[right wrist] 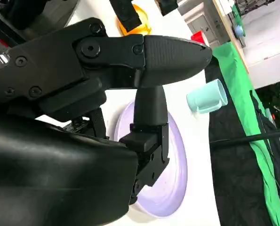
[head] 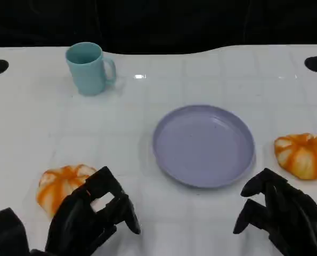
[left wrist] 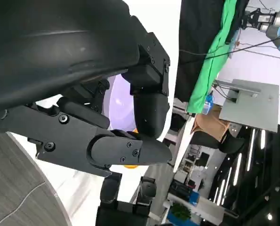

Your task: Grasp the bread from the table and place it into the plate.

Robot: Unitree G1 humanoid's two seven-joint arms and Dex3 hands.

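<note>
The white table (head: pixel 35 122) carries everything; the lavender plate (head: pixel 203 145) lies ahead of both sets of fingers, between the two hands, with nothing on it; the left hand (head: pixel 91 216) hovers with its fingers apart and holding nothing, its fingertips over bare table to the right of one orange-striped bread (head: pixel 59 185); the right hand (head: pixel 278 210) is likewise spread and holds nothing, and a second orange-striped bread (head: pixel 302 154) sits just beyond its fingertips, beside the plate's rim; a teal mug (head: pixel 89 68) stands upright well beyond the left fingers.
</note>
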